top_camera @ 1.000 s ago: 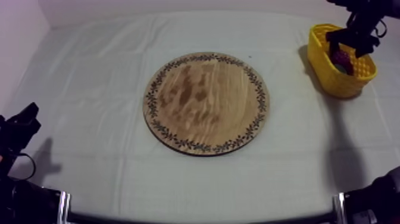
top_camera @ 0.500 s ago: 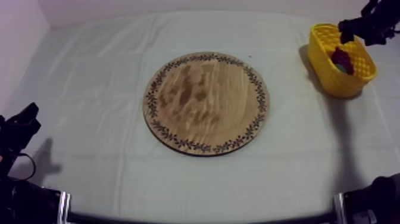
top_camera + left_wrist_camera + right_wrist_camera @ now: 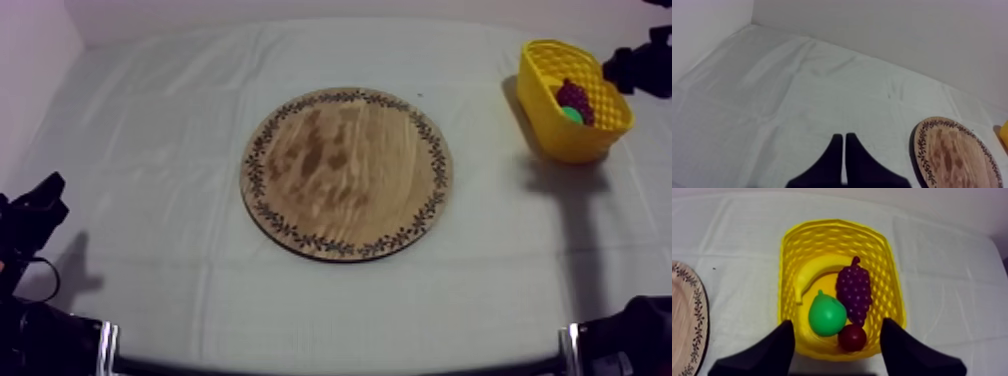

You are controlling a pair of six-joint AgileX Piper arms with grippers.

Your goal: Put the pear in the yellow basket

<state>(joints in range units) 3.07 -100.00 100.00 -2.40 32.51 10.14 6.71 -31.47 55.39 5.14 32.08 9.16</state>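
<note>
**Desk:** So, where is the pear [image 3: 827, 315]?

**Field:** In the yellow basket [image 3: 837, 225] at the far right of the table. It lies toward the basket's near end, with its narrow tip pointing to the far side.

**Desk:** What crowds it?

**Field:** A bunch of grapes [image 3: 854, 293] touches it on the right and runs on toward the basket's far wall. A banana [image 3: 809, 270] curves along the left wall, beyond the pear. A small red fruit [image 3: 852, 337] sits just beside the pear at its near right, under the tip of the grapes and close against the near wall.

**Desk:** And the right gripper?

**Field:** The right gripper [image 3: 838, 325] hangs over the basket's near rim. Its two black fingers are spread wide and grasp nothing; the pear and the small red fruit show in the gap between them. In the top view the right arm [image 3: 640, 70] is a dark shape just beside the basket's far right corner.

**Desk:** The left one?

**Field:** The left gripper [image 3: 844, 136] sits low at the near left over the grey-white cloth [image 3: 160, 120]. Its fingers are pressed together into a narrow wedge, clenched on nothing.

**Desk:** What lies between the two?

**Field:** The round wooden board [image 3: 346, 173], flat at mid-table and well apart from both grippers and from the basket. Its patterned rim is whole in view. Creased cloth runs from the board's right edge to the basket, whose woven walls stand up around the fruit.
</note>
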